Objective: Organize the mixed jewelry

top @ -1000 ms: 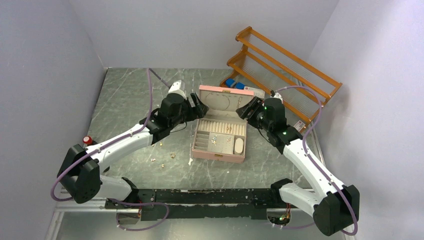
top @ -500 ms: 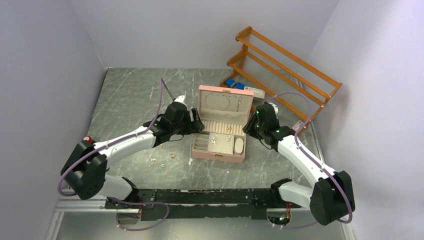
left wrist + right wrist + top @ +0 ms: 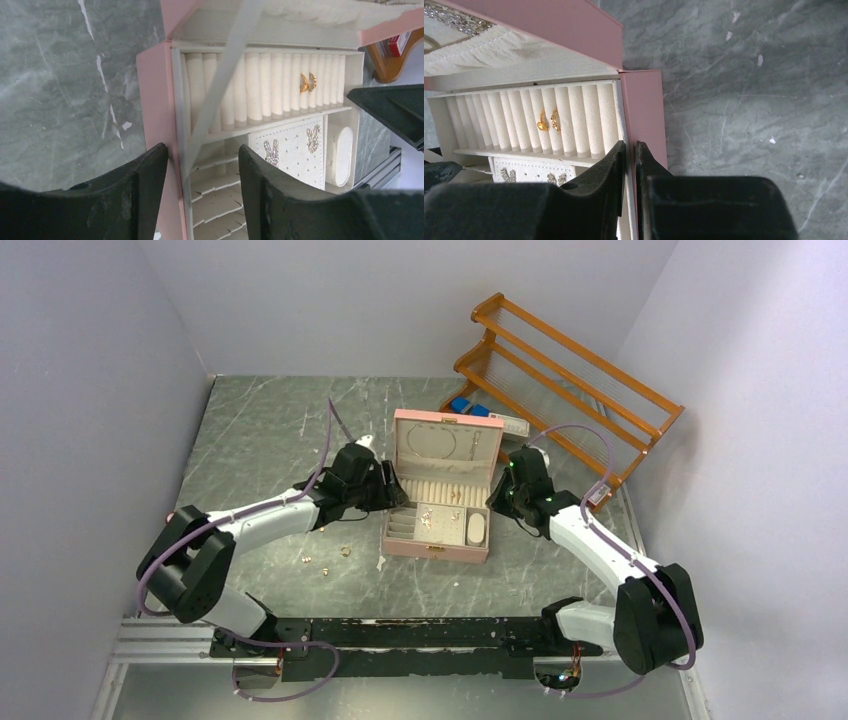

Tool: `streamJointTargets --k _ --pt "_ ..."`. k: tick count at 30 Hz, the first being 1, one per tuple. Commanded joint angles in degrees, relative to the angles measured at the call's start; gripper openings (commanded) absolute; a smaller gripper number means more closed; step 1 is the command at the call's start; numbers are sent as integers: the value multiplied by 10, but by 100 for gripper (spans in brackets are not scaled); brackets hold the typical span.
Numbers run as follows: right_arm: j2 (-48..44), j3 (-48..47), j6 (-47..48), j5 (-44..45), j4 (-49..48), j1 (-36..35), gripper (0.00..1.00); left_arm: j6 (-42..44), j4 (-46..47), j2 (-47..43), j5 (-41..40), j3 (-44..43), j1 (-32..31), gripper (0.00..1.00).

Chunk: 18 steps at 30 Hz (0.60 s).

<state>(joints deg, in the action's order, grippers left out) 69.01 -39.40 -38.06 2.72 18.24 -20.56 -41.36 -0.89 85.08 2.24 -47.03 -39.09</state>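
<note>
The pink jewelry box [image 3: 436, 552] stands open mid-table, lid upright. My left gripper [image 3: 395, 498] is open and straddles the box's left wall [image 3: 155, 100], one finger outside, one inside over the small compartments; its tips [image 3: 203, 150] sit wide of the wall. My right gripper [image 3: 493, 502] is shut on the box's right wall [image 3: 644, 110], fingertips [image 3: 630, 145] pinching the rim. Two gold earrings [image 3: 307, 82] sit in the ring rolls, seen too in the right wrist view [image 3: 549, 120]. Sparkly earrings [image 3: 271, 151] rest on the dotted pad. Loose gold pieces [image 3: 345, 551] [image 3: 307, 560] lie on the table left of the box.
An orange wooden rack [image 3: 570, 370] leans at the back right, with small blue items [image 3: 460, 405] and a white packet [image 3: 510, 424] beneath it. Grey walls close in on both sides. Marbled tabletop [image 3: 260, 440] stretches behind the left arm.
Both arms came down and in against the box's sides. The right jaws closed onto the right wall. The left jaws narrowed around the left wall.
</note>
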Motion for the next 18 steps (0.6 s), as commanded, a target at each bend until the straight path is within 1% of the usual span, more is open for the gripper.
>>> streamJointTargets --k 1,4,7,9,11,13,15,18 --pt "20 -5 -5 -44 -65 0 13 -23 81 20 84 11 27 57" --pt "20 -9 -8 -43 -72 0 14 -32 95 25 91 14 40 56" --pt "10 -12 -10 -33 -62 0 18 -24 72 17 74 9 44 57" --pt "-5 -15 -12 -16 -46 0 28 -14 38 4 49 3 44 62" --pt "-24 -23 -11 18 -24 -1 39 -4 -10 -16 15 -4 44 72" --pt "-43 -37 -7 56 10 -3 45 6 -61 -47 -19 -8 44 80" --pt "-61 -50 6 86 28 -10 48 10 -109 -74 -68 -11 44 84" --pt "-79 -70 33 110 36 -33 48 7 -164 -114 -115 -9 44 84"
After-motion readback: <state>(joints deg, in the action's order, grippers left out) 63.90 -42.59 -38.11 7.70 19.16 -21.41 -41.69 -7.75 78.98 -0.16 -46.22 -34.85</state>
